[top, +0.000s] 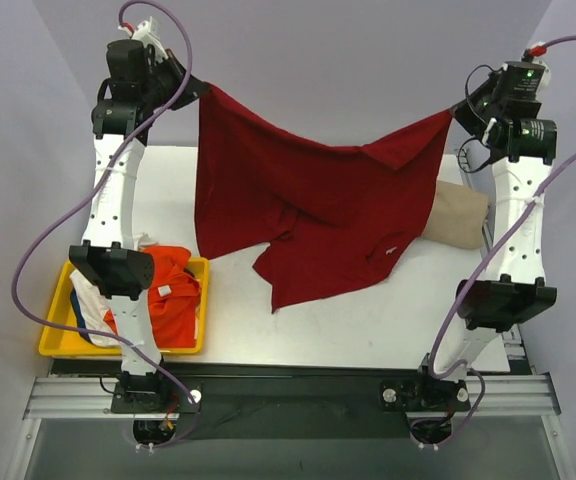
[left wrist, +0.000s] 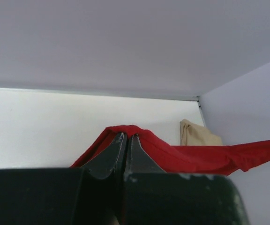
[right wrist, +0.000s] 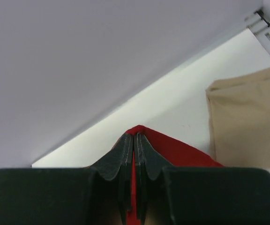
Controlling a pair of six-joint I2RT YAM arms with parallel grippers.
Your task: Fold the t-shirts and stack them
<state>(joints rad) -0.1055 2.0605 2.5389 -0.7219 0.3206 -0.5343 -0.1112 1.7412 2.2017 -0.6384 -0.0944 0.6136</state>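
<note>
Up at the top of the overhead view, the dark red t-shirt hangs stretched between the two arms, and what a span it is! At the upper left of that frame the left gripper is clamped tight on one corner of the cloth. Its wrist view shows the dark fingers pressed together, red fabric pinched at the tips. Upper right, the right gripper is doing the same: fingers closed, a red peak caught between them.

The shirt sags in the middle, its top edge dipping away from each grip. Its lower part drapes down onto the white table, hem and a sleeve lying rumpled around centre frame.

Over on the right, a tan t-shirt lies on the table, partly tucked behind the red one's right edge. Lower left, the yellow tray sits at the table's corner. It holds a bright orange t-shirt, a white t-shirt beside it and a sliver of blue cloth. The left arm crosses over the tray and hides part of that pile.
</note>
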